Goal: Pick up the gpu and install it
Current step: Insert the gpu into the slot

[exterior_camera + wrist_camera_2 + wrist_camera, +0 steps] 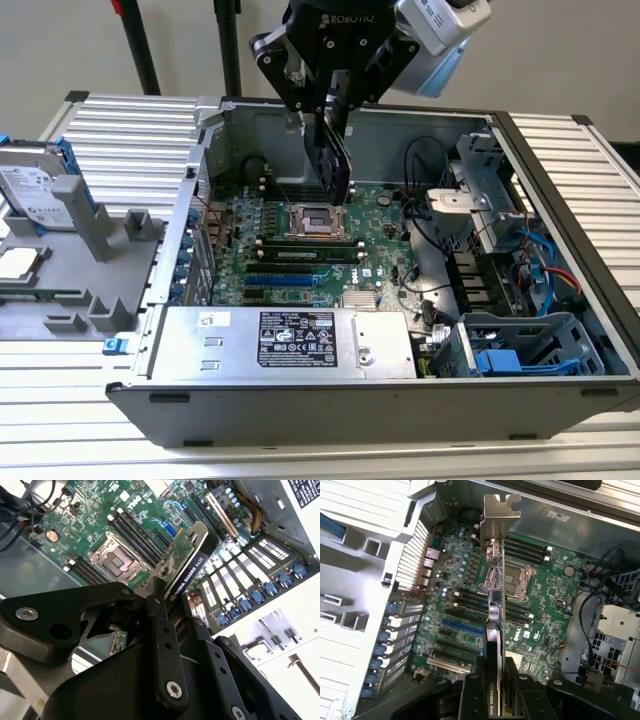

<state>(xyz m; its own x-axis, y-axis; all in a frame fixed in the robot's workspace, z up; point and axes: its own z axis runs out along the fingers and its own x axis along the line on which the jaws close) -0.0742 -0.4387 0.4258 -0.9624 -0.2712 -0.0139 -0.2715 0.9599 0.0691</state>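
My gripper (335, 120) hangs over the open computer case (200, 400), shut on the gpu (338, 165). The card is held edge-down above the green motherboard (300, 215), over the memory slots beside the processor socket, clear of the board. In the first wrist view the gpu (495, 597) shows edge-on, its silver end bracket (500, 512) at the far end, with black fingers (472, 685) clamped on either side. In the second wrist view the gpu (187, 562) shows its green board face and black cooler edge above the memory slots. The blue and black expansion slots (465, 630) lie off to one side of the card.
On the exterior view's left a grey fixture (95, 255) carries a silver hard drive with blue rails (40, 185). Inside the case are the power supply (290, 340), a drive cage (530, 350), loose cables (545, 255) and blue slot clips (260, 595).
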